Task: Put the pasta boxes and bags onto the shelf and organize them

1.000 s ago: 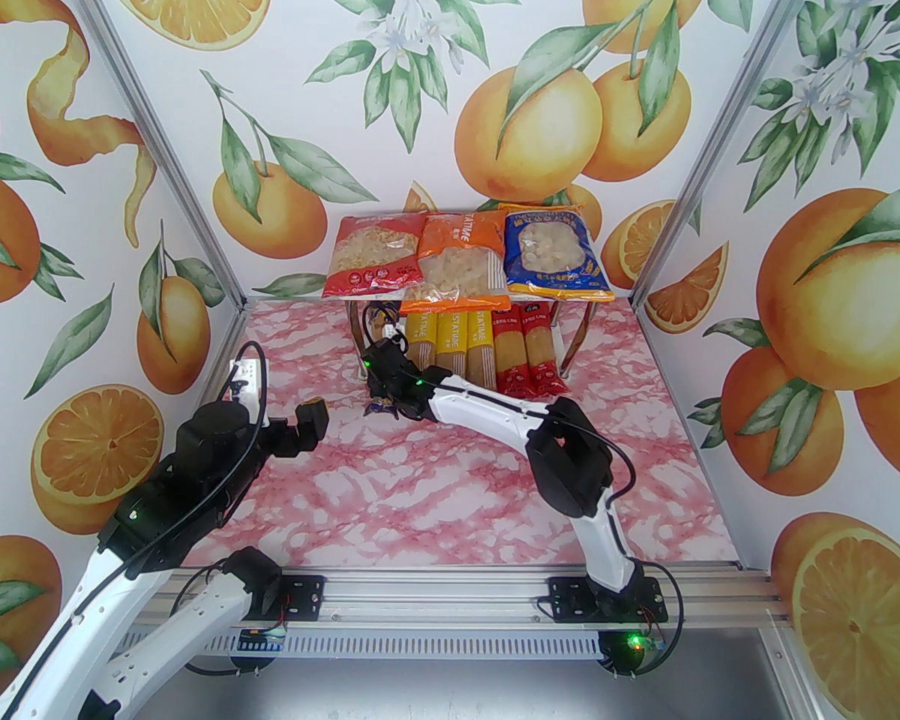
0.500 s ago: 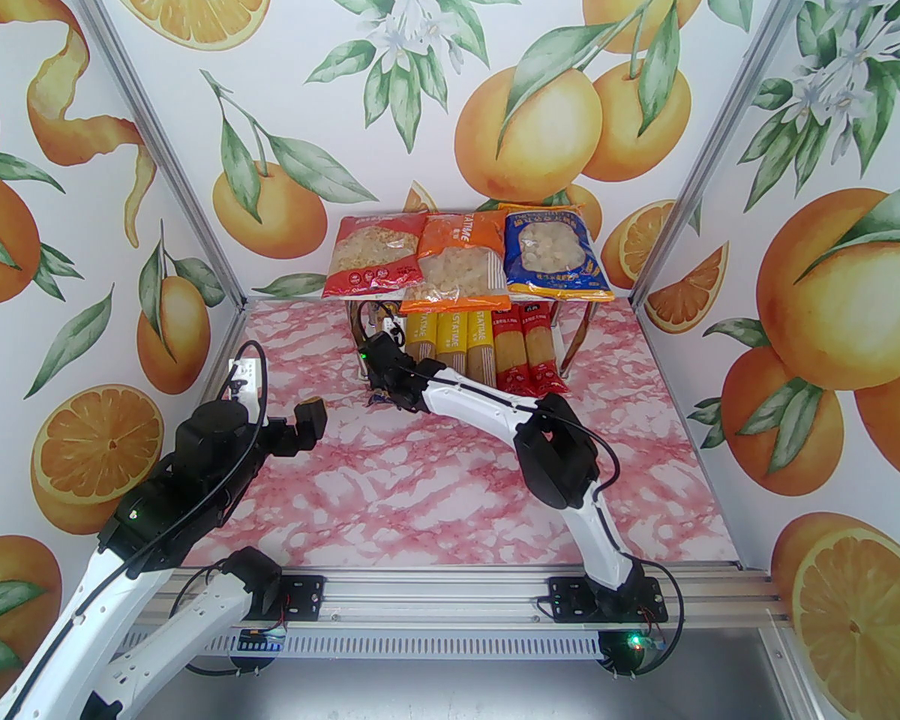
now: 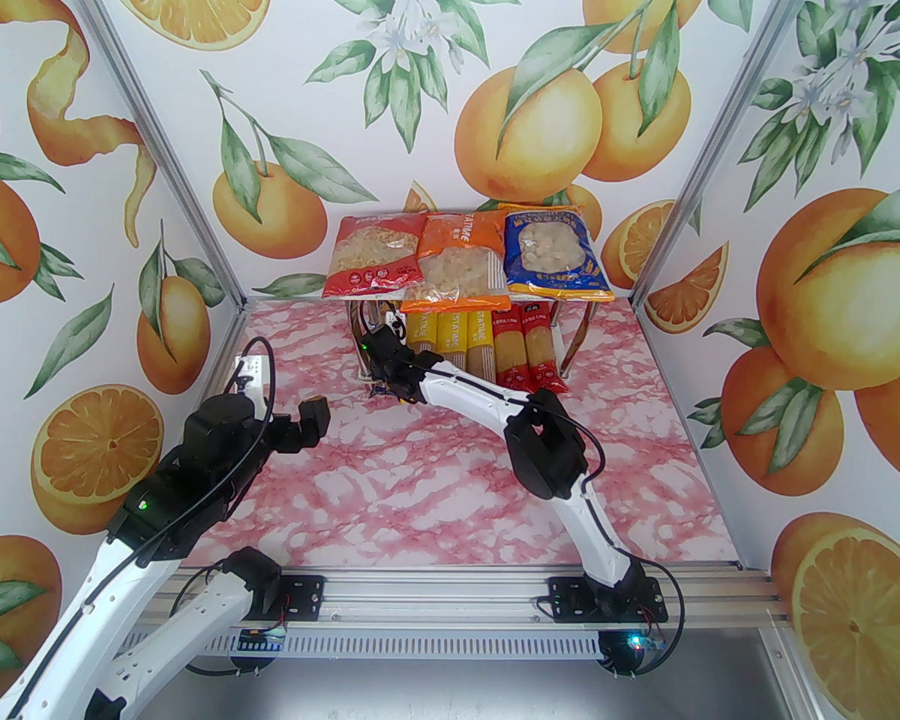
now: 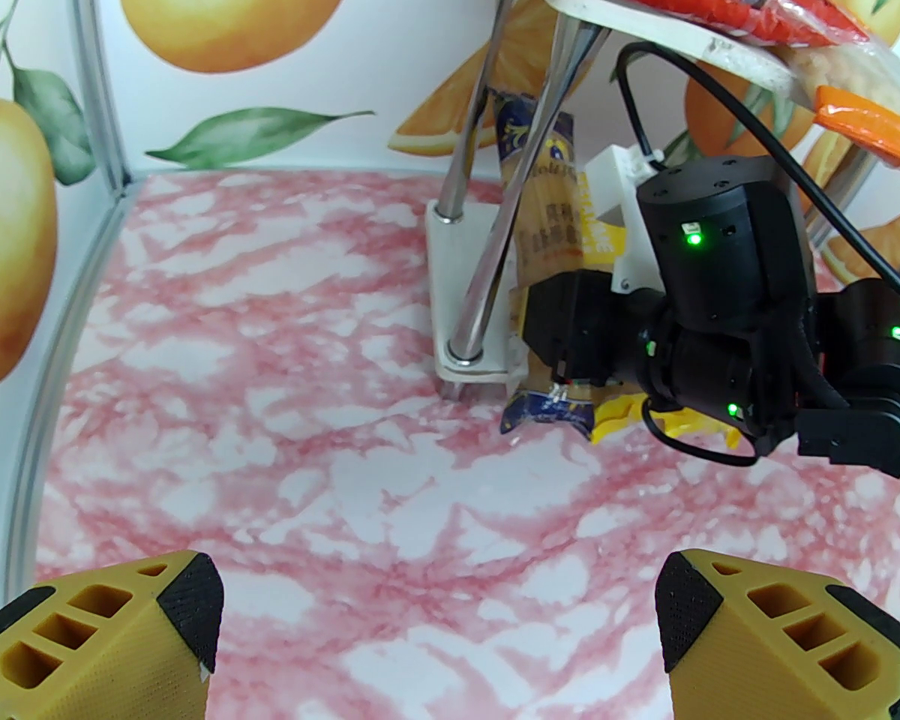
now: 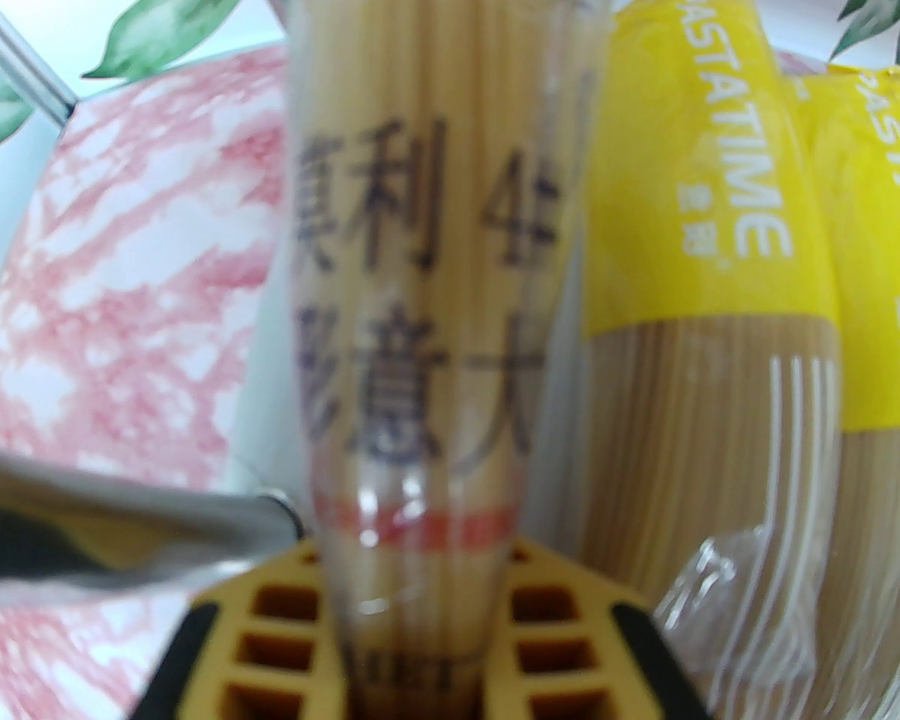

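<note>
Pushed further under the shelf [image 4: 645, 23] within the last second: the dark blue-gold spaghetti pack [image 4: 551, 199], clamped at its near end by the right gripper [image 5: 420, 589]. Set lengthwise at the left end of the shelf's lower board, just beside the yellow packs [image 5: 705, 214]. Seen a second earlier with its tail further out on the table [image 3: 390, 477] in front of the shelf. Now drawn in close to the shelf's front left leg, tail overhanging the board's front edge.

Right elbow likewise nearer the shelf than before. Left gripper [image 4: 439, 612], jaws wide and empty, well in front of the shelf and to its left, much as a second ago.

Judged the last item to go in. Already across the shelf's top board: red bag [image 3: 375, 252], orange bag [image 3: 457, 259] and blue bag [image 3: 555, 252]. At the lower board's right: two red packs [image 3: 525, 357]. Likely remaining: a short push, then release.
</note>
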Controlling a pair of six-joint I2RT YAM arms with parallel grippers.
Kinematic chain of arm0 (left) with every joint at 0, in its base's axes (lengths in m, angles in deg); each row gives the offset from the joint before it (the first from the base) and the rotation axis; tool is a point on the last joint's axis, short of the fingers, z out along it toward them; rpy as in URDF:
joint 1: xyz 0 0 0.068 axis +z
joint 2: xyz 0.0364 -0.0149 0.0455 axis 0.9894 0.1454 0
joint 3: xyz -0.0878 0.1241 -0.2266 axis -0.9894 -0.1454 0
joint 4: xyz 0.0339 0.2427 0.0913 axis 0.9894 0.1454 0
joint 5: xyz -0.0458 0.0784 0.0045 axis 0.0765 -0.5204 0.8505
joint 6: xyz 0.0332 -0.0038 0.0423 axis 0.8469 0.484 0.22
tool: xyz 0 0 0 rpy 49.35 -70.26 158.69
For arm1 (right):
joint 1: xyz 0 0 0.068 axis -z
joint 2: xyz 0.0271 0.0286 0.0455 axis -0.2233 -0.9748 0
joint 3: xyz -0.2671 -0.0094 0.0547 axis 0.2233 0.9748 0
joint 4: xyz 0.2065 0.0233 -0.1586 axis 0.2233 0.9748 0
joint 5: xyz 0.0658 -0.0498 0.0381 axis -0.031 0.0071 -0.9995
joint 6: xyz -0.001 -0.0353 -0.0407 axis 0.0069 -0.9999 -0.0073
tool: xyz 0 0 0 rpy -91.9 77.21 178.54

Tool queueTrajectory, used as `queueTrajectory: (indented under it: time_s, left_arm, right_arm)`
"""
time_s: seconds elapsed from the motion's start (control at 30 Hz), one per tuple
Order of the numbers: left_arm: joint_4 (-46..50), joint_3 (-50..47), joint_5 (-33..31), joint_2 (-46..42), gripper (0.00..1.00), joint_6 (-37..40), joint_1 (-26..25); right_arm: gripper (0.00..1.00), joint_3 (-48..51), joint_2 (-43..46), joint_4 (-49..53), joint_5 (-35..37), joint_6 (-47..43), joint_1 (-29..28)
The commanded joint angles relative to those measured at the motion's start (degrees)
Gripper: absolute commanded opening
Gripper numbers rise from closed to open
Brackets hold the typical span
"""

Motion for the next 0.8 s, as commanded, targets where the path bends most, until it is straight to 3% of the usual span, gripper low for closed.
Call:
queueTrajectory:
  time_s: [0.0, 0.27, 0.77]
  left_arm:
    - [-1.75, -2.71, 1.8, 0.5, 1.0, -1.5, 0.76]
    - [-2.7, -5.3, 4.47, 0.33, 1.0, -3.02, 1.98]
    - [-2.72, -6.33, 5.38, -0.02, 1.0, -3.19, 2.97]
  right_arm:
    - [0.03, -3.96, -1.17, -4.25, 3.93, -0.26, 1.23]
    - [0.29, -5.59, -3.37, -2.44, 4.54, 0.35, 1.45]
    - [0.41, -6.87, -5.41, -1.16, 1.9, 2.81, 2.36]
